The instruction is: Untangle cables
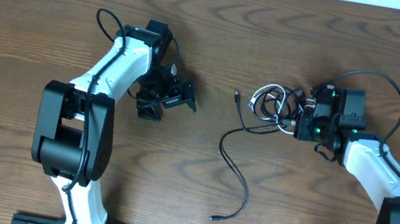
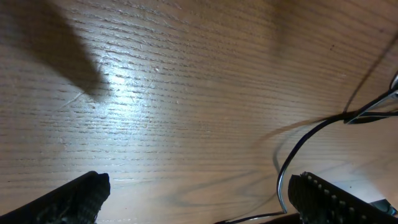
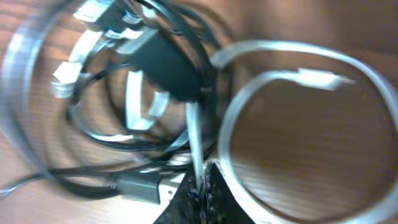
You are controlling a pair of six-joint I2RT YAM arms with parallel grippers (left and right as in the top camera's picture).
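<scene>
left gripper [image 1: 173, 101]: released, jaws spread wide, nothing between them; low over bare table [image 1: 37, 12], well apart from the tangle
left wrist view: both fingers [image 2: 329, 199] at the frame's bottom corners; a black cable [image 2: 298, 142] curves across the wood just beside one of them, and I can't tell if it touches
right gripper [image 1: 292, 121]: clenched at the tangle's edge; in the wrist view the tips [image 3: 202, 190] are together with a white strand running down into them, so it looks pinched on the white cable [image 3: 194, 134]; the view is blurred
tangle [image 1: 270, 103]: right of table centre, white and black loops piled over each other, touching the right gripper
white cable: looped inside the tangle, with one wide loop and a plug off to the side in the right wrist view
black cable: trails out of the tangle toward the near edge in an S-curve, end plug free on the wood; another short black end sticks out on the tangle's left
table: brown wood grain
</scene>
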